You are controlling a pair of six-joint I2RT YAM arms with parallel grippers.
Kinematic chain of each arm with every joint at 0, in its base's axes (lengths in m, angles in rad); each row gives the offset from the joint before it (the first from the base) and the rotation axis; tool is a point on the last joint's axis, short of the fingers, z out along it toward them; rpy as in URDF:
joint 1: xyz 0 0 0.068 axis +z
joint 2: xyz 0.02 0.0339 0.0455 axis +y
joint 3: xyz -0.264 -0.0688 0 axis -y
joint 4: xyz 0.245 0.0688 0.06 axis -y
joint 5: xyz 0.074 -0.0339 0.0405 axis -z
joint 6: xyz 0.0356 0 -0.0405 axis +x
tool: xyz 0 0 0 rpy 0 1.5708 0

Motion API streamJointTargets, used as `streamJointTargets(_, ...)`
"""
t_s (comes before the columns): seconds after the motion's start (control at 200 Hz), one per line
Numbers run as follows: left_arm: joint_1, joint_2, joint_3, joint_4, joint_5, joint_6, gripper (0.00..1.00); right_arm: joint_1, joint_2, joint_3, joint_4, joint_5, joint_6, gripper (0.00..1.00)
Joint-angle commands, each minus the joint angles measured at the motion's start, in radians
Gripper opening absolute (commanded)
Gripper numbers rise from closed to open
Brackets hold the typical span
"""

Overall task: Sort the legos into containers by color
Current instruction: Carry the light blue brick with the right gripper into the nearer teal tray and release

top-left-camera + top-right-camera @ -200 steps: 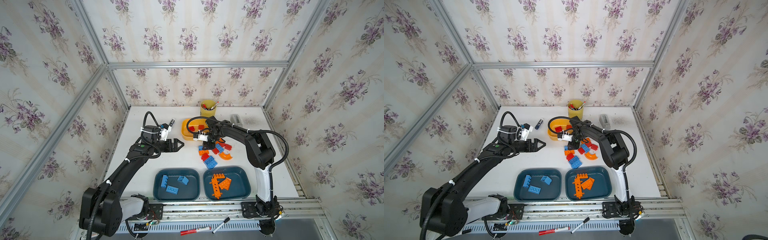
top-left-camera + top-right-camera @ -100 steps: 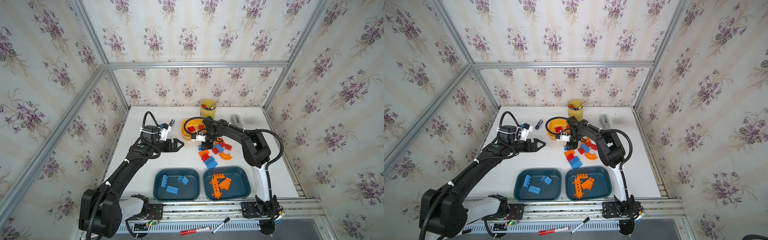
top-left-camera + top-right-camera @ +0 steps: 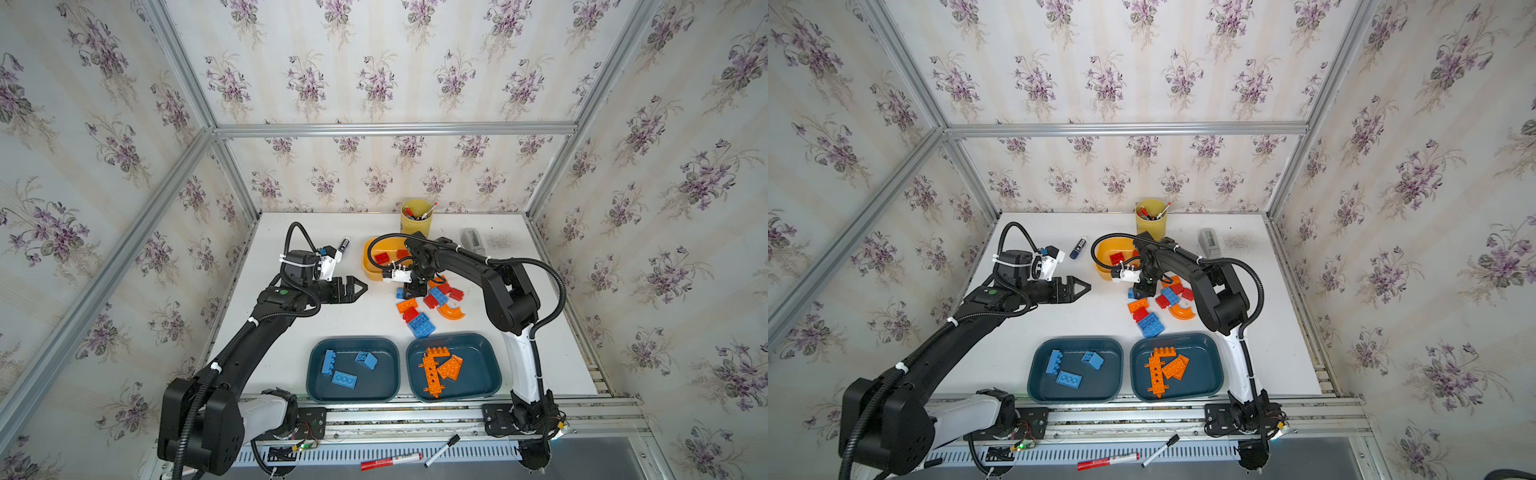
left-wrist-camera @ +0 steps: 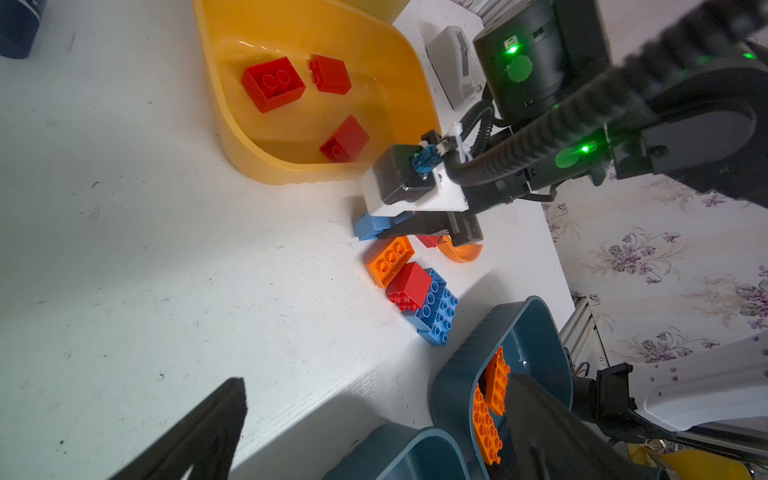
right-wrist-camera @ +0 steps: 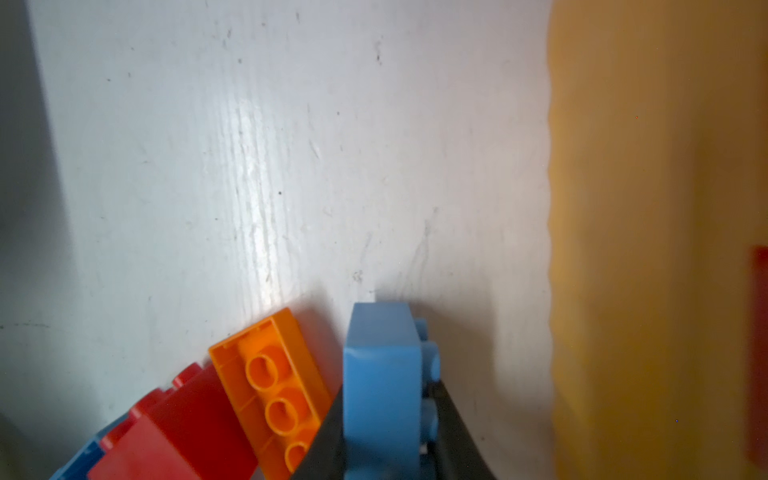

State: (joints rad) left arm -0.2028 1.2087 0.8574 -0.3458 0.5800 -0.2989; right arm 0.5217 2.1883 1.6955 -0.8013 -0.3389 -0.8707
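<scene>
The right pincer (image 5: 386,419) is pinching a blue brick (image 5: 382,365) between its two dark fingers (image 5: 328,436). The brick is turned on its side, with its studs facing the yellow tub (image 5: 623,249). In both top views this pincer reaches down at the far edge of the loose pile of legos, just beside the yellow tub. It cannot be told whether the brick rests on the white desk (image 3: 332,316) or hangs just off it.

In the right wrist view an orange brick (image 5: 270,382) lies underside up against the held brick, with a red brick (image 5: 178,424) next to it. In a top view the pile also shows a wide blue brick (image 3: 422,325) at its near end and a curved orange piece (image 3: 451,311) beside that. A few more red and blue pieces lie close around them.

The left wrist view shows three red bricks (image 4: 273,83) in the yellow tub. Two teal tubs sit side by side along the front edge of the desk. The left teal tub (image 3: 376,386) holds three blue bricks (image 3: 344,379). The right teal tub (image 3: 478,370) holds orange bricks (image 3: 451,365), among them a long strip (image 3: 430,374).

The left pincer (image 3: 358,287) hovers over bare desk to the left of the pile, apart from it, with its jaws spread wide.

At the back of the desk stand a yellow cup of pens (image 3: 415,218) and a grey device (image 3: 471,241). A dark marker (image 3: 343,246) lies near the left wrist. Two more markers (image 3: 390,461) lie below the front rail, off the desk
</scene>
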Motion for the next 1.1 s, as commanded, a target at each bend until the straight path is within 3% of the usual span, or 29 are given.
streamJointTargets(0.0, 0.006, -0.011, 0.005, 0.010, 0.012, -0.006, 0.99, 0.000, -0.053, 0.012, -0.003, -0.002, 0.013, 0.19)
streamJointTargets(0.175, 0.021, -0.036, -0.004, -0.014, 0.007, -0.016, 0.99, 0.001, -0.196, -0.031, 0.030, -0.078, 0.074, 0.19)
streamJointTargets(0.355, 0.045, -0.072, -0.013, -0.049, -0.003, -0.034, 0.99, 0.123, -0.369, -0.191, 0.126, -0.127, 0.165, 0.20)
streamJointTargets(0.61, 0.084, -0.106, -0.034, -0.090, -0.003, -0.035, 0.99, 0.336, -0.559, -0.451, 0.283, -0.102, 0.303, 0.20)
streamJointTargets(0.81, 0.090, -0.092, -0.040, -0.096, 0.014, -0.027, 0.99, 0.483, -0.587, -0.554, 0.339, -0.059, 0.321, 0.21)
streamJointTargets(0.985, 0.091, -0.087, -0.046, -0.096, 0.012, -0.030, 0.99, 0.546, -0.540, -0.586, 0.370, -0.029, 0.330, 0.24)
streamJointTargets(1.094, 0.091, -0.086, -0.048, -0.096, 0.012, -0.032, 0.99, 0.561, -0.512, -0.576, 0.372, -0.018, 0.326, 0.31)
